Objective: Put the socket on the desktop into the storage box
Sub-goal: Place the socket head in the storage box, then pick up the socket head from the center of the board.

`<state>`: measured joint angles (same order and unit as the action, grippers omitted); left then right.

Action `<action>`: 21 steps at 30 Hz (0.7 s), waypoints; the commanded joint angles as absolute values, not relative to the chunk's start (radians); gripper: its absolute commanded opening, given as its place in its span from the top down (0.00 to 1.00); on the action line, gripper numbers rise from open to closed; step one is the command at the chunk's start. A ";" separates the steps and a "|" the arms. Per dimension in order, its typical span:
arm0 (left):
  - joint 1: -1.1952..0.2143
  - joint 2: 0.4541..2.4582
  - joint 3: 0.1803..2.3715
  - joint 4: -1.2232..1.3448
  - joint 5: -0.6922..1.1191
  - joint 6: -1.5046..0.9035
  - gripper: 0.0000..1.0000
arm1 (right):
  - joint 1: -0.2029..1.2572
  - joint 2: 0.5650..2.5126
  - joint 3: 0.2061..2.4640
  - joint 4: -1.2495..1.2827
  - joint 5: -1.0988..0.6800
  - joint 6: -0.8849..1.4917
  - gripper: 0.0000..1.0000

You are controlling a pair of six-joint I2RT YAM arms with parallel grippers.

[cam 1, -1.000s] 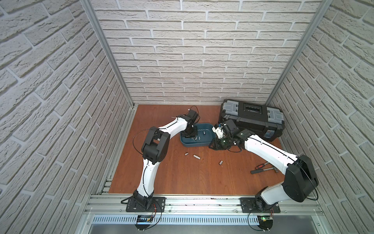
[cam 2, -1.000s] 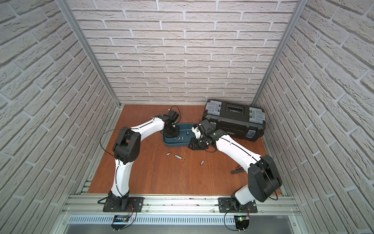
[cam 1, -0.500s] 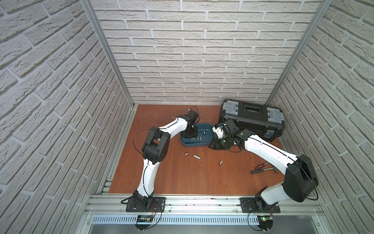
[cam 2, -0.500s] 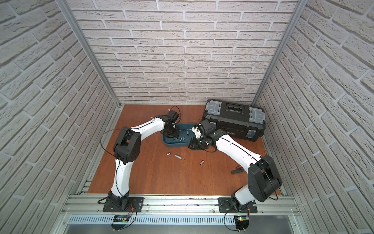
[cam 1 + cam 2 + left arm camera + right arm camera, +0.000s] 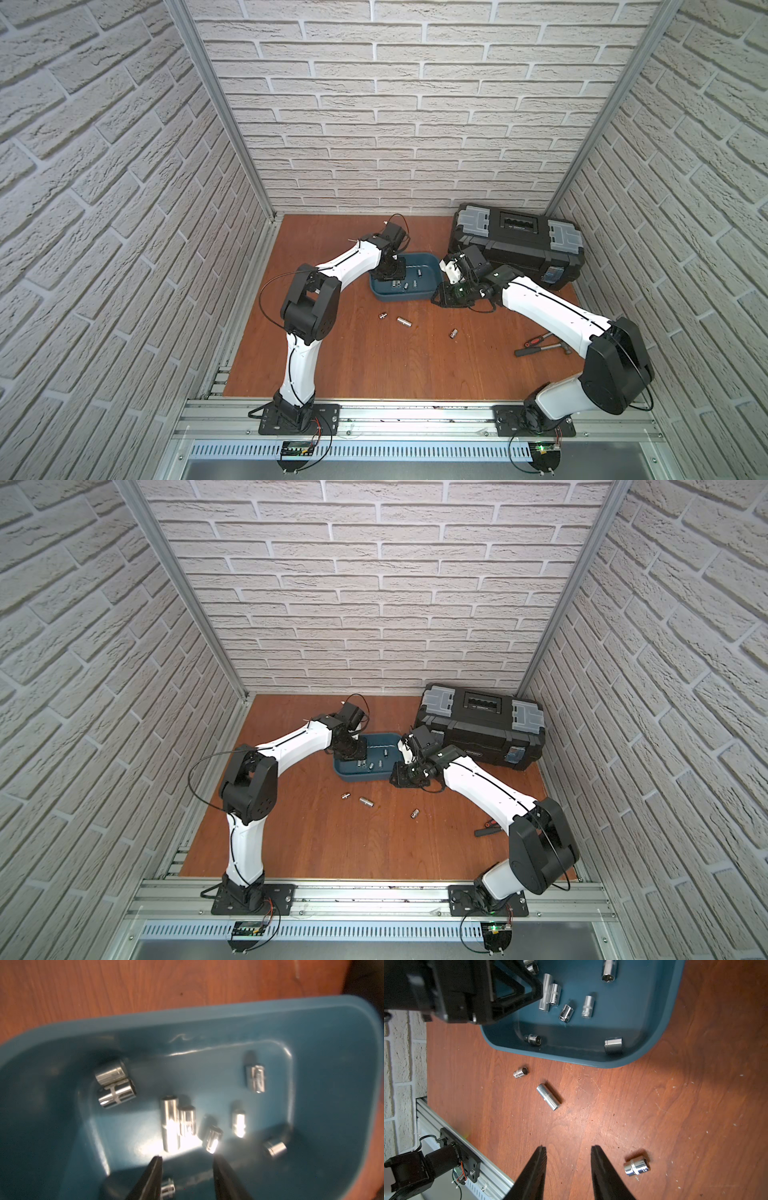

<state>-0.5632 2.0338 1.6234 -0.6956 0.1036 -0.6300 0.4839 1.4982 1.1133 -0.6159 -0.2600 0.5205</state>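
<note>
The teal storage box [image 5: 399, 296] [image 5: 362, 776] sits mid-desktop with several chrome sockets [image 5: 170, 1124] inside. My left gripper [image 5: 188, 1157] [image 5: 388, 276] hangs over the box's left end, open, with nothing between its fingers; one small socket [image 5: 167, 1188] lies in the box beneath them. Three sockets lie on the desktop [image 5: 353, 365] in front of the box: a small one [image 5: 382, 316] [image 5: 520, 1072], a long one [image 5: 403, 321] [image 5: 548, 1096] and a stubby one [image 5: 453, 333] [image 5: 636, 1166]. My right gripper [image 5: 568, 1147] [image 5: 440, 296] is open and empty just off the box's right end.
A black toolbox [image 5: 515, 241] stands at the back right, close behind the right arm. A hammer and a screwdriver [image 5: 540, 349] lie at the right. An aluminium rail [image 5: 415, 419] runs along the front edge. Brick walls close in three sides.
My left gripper has opened over the storage box. Both arms have hardly moved.
</note>
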 commanded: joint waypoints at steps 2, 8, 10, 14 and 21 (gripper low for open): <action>-0.584 1.953 1.575 -0.663 0.149 -0.603 0.54 | 0.477 1.462 1.093 -0.644 -0.210 0.555 0.58; -0.619 1.878 1.489 -0.627 0.164 -0.606 0.53 | 0.477 1.422 1.060 -0.668 -0.155 0.590 0.58; -0.631 1.855 1.460 -0.613 0.170 -0.612 0.53 | 0.477 1.408 1.045 -0.672 -0.145 0.602 0.57; -0.659 1.813 1.403 -0.598 0.176 -0.612 0.53 | 0.477 1.379 1.013 -0.687 -0.125 0.626 0.58; -0.694 1.736 1.298 -0.553 0.202 -0.622 0.49 | 0.478 1.330 0.971 -0.724 -0.082 0.665 0.56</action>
